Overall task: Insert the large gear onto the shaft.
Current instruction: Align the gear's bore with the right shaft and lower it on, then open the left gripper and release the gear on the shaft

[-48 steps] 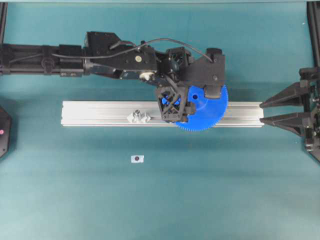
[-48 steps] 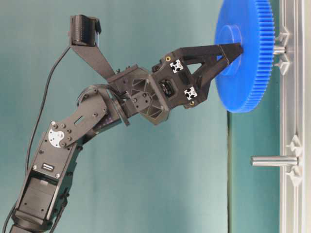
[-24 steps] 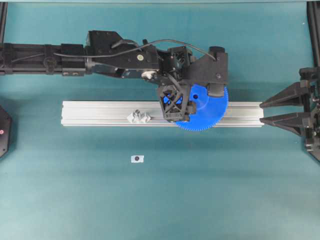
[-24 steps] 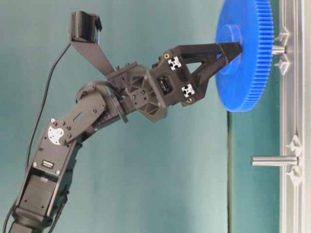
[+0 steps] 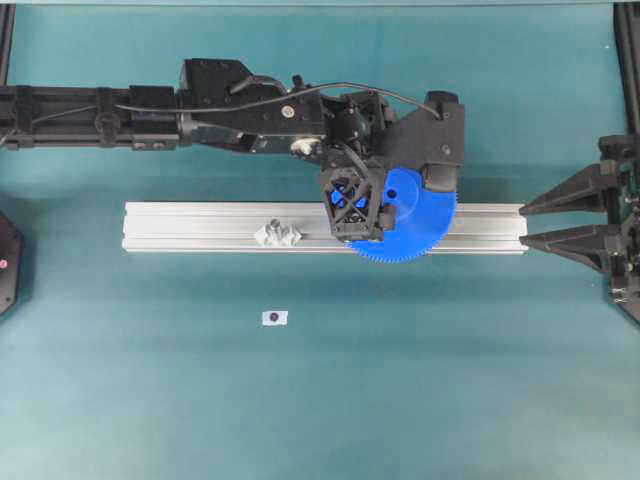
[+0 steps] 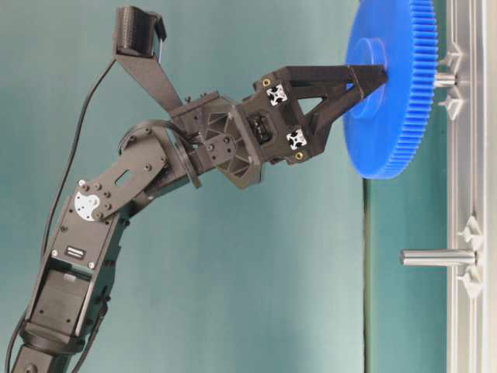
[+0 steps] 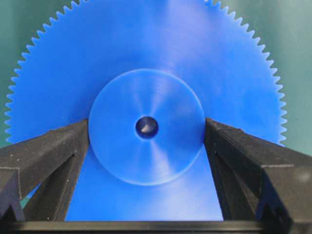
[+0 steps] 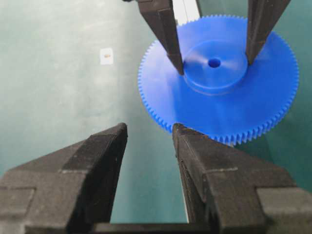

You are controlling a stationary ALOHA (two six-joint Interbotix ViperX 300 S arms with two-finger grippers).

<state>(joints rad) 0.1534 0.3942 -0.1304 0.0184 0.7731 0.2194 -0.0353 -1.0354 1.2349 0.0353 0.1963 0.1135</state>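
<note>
Left pincer (image 7: pixel 146 131) straddles large gear (image 7: pixel 146 58) hub, seemingly apart.

Large gear (image 7: pixel 146 53): smooth blue plastic, faint sheen with fine concentric turning marks on hub; left gripper (image 7: pixel 146 146) fingers (image 7: pixel 44 156): matt black, grainy printed plastic; rail (image 5: pixel 200 228): brushed silvery aluminium; table (image 5: pixel 320 400): matt teal covering.

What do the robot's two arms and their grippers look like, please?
Both are matte black. The left arm has boxy segments, a round silver joint plate, a loose black cable and lattice-framed finger mounts. The left gripper and right gripper have long tapered wedge fingers.
</note>
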